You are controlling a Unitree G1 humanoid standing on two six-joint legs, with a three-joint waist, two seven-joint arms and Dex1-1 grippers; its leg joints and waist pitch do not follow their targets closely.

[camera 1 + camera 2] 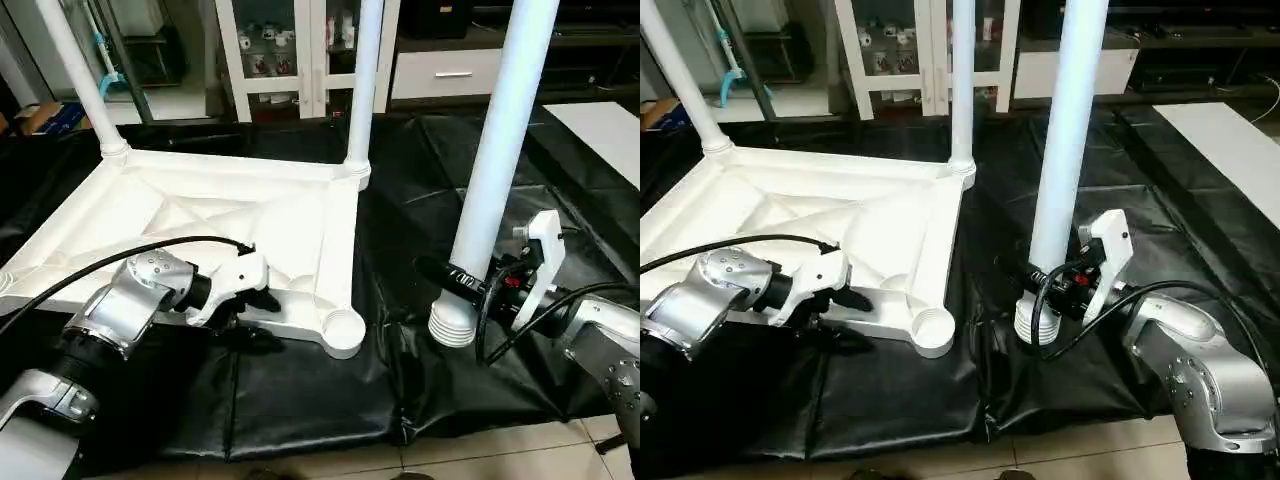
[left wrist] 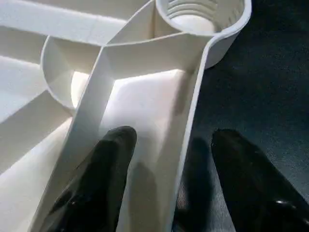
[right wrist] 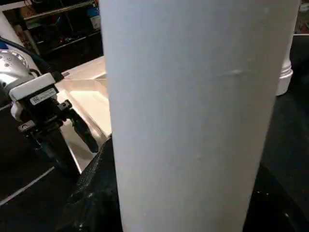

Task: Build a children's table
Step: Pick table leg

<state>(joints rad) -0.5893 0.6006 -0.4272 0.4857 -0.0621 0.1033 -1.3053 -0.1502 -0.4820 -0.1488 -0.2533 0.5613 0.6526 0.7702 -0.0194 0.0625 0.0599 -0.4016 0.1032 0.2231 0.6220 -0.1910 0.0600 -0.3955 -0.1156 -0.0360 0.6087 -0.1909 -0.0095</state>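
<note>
Right tool grips a loose leg upright, its threaded end above the black sheet at four o'clock. Left tool straddles the upturned top's rim — fingers apart. Two legs stand screwed in; the near socket sits empty.

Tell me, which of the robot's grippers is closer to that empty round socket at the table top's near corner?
Left. The left gripper straddles the table top's near edge rib right beside the empty socket. The right gripper holds a loose leg upright, farther off over the black sheet.
</note>
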